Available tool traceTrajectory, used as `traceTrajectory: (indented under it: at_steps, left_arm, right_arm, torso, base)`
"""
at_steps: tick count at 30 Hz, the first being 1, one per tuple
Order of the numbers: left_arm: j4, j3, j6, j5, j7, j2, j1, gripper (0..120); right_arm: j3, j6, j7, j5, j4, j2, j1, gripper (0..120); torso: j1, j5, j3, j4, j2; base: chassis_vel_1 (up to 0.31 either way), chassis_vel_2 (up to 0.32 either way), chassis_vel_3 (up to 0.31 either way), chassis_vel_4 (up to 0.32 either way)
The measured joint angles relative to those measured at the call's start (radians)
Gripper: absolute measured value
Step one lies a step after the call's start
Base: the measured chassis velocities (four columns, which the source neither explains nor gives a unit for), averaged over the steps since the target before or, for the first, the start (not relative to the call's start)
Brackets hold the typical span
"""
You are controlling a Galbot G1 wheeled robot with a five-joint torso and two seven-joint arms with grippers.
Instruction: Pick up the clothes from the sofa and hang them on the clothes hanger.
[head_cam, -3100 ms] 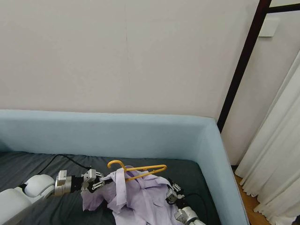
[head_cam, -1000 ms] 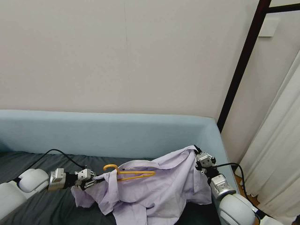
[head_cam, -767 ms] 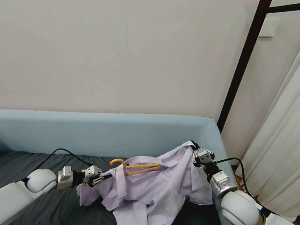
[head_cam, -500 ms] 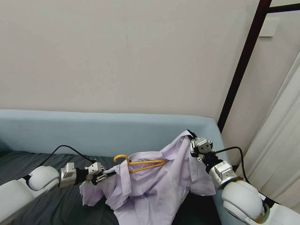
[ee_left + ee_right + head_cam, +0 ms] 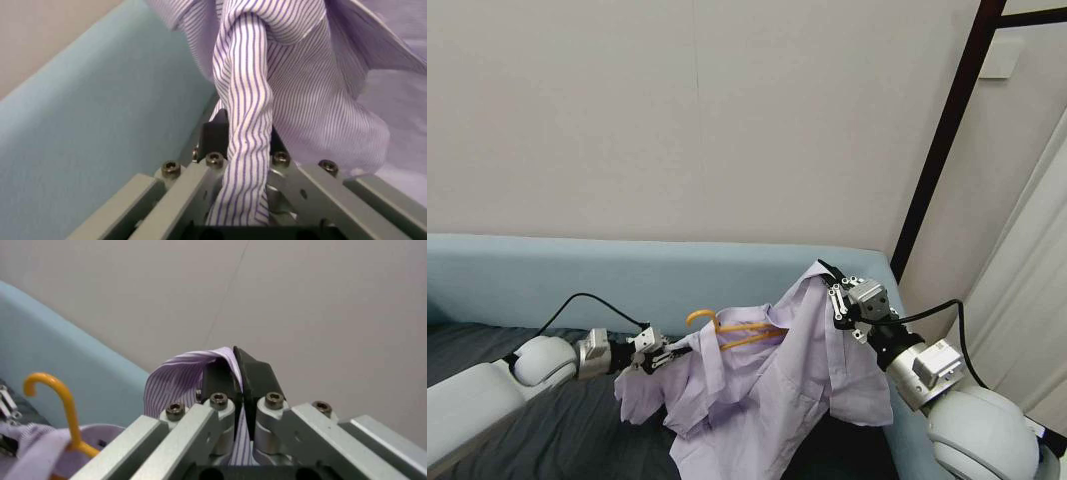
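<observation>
A lilac striped shirt hangs stretched between my two grippers above the sofa, draped over a yellow hanger whose hook points up at the left. My left gripper is shut on the shirt's left edge; its wrist view shows a rolled band of the striped shirt pinched between the jaws. My right gripper is shut on the shirt's upper right fold, lifted above the sofa's back corner. The right wrist view shows the shirt fold clamped in the jaws and the hanger hook below.
The light blue sofa backrest runs behind the shirt, with dark grey seat fabric on the left. A dark vertical rack pole stands at the right by white curtains. A black cable loops over my left arm.
Both grippers have lifted the shirt and hanger up and to the right. The right gripper rose from the seat to above the sofa's back corner, and the left followed rightward.
</observation>
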Motion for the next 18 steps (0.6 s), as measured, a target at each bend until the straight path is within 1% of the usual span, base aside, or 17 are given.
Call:
traceTrajectory:
  at_steps: [1, 2, 3, 4, 5, 6, 7, 8, 9, 10, 11, 14, 18]
  left_arm:
    - [0.000, 0.034, 0.003, -0.012, -0.004, -0.009, -0.040, 1]
    - [0.004, 0.111, 0.004, -0.025, 0.001, -0.031, -0.114, 1]
    - [0.009, 0.154, 0.004, -0.032, 0.002, -0.044, -0.151, 1]
    - [0.009, 0.154, 0.004, -0.032, 0.002, -0.044, -0.151, 1]
    - [0.015, 0.209, 0.005, -0.043, 0.006, -0.063, -0.201, 1]
    - [0.018, 0.227, 0.005, -0.047, 0.007, -0.071, -0.218, 1]
    - [0.025, 0.268, 0.006, -0.059, 0.011, -0.094, -0.262, 1]
    - [0.033, 0.284, 0.006, -0.066, 0.011, -0.111, -0.285, 1]
    - [0.033, 0.284, 0.006, -0.066, 0.011, -0.111, -0.285, 1]
    - [0.045, 0.292, 0.008, -0.076, 0.006, -0.129, -0.303, 1]
    - [0.060, 0.294, 0.009, -0.085, 0.000, -0.144, -0.318, 1]
    - [0.107, 0.279, 0.010, -0.132, -0.021, -0.172, -0.366, 1]
    - [0.115, 0.265, 0.010, -0.160, -0.022, -0.169, -0.405, 1]
  right_arm:
    - [0.001, -0.003, 0.000, 0.009, 0.007, -0.003, 0.008, 0]
    - [0.006, -0.007, 0.000, 0.026, 0.017, -0.010, 0.023, 0]
    - [0.011, -0.008, 0.000, 0.033, 0.020, -0.014, 0.028, 0]
    - [0.011, -0.008, 0.000, 0.033, 0.020, -0.014, 0.028, 0]
    - [0.019, -0.008, 0.000, 0.042, 0.022, -0.020, 0.031, 0]
    - [0.024, -0.008, 0.000, 0.046, 0.023, -0.023, 0.032, 0]
    - [0.044, -0.008, -0.001, 0.055, 0.028, -0.030, 0.026, 0]
    - [0.060, -0.003, -0.005, 0.058, 0.034, -0.036, 0.011, 0]
    - [0.060, -0.003, -0.005, 0.058, 0.034, -0.036, 0.011, 0]
    - [0.073, 0.005, -0.010, 0.058, 0.042, -0.040, -0.013, 0]
    - [0.088, 0.014, -0.015, 0.053, 0.051, -0.041, -0.043, 0]
    - [0.131, 0.029, -0.029, 0.020, 0.075, -0.034, -0.157, 0]
    - [0.138, 0.042, -0.038, -0.018, 0.076, -0.027, -0.212, 0]
  torso:
    - [0.000, 0.0003, 0.000, 0.0000, 0.000]
    - [0.000, 0.0007, 0.000, -0.0001, 0.000]
    - [0.000, 0.0005, 0.000, -0.0001, 0.000]
    - [0.000, 0.0005, 0.000, -0.0001, 0.000]
    - [0.000, -0.0001, 0.000, -0.0002, 0.000]
    - [0.000, 0.0000, 0.000, -0.0001, 0.000]
    - [0.000, 0.0004, 0.000, -0.0002, 0.000]
    - [0.000, 0.0003, 0.000, -0.0003, 0.000]
    - [0.000, 0.0003, 0.000, -0.0003, 0.000]
    - [0.000, 0.0002, 0.000, -0.0003, 0.000]
    - [0.000, 0.0002, 0.000, 0.0000, 0.000]
    - [0.000, 0.0002, 0.000, -0.0002, 0.000]
    - [0.000, 0.0002, 0.000, 0.0000, 0.000]
  base:
    - [0.000, 0.000, 0.000, 0.000]
    - [0.000, 0.000, 0.000, 0.000]
    - [0.000, 0.000, 0.000, 0.000]
    - [0.000, 0.000, 0.000, 0.000]
    - [0.000, 0.000, 0.000, 0.000]
    - [0.000, 0.000, 0.000, 0.000]
    - [0.000, 0.000, 0.000, 0.000]
    - [0.000, 0.000, 0.000, 0.000]
    - [0.000, 0.000, 0.000, 0.000]
    - [0.000, 0.000, 0.000, 0.000]
    - [0.000, 0.000, 0.000, 0.000]
    - [0.000, 0.000, 0.000, 0.000]
    - [0.000, 0.000, 0.000, 0.000]
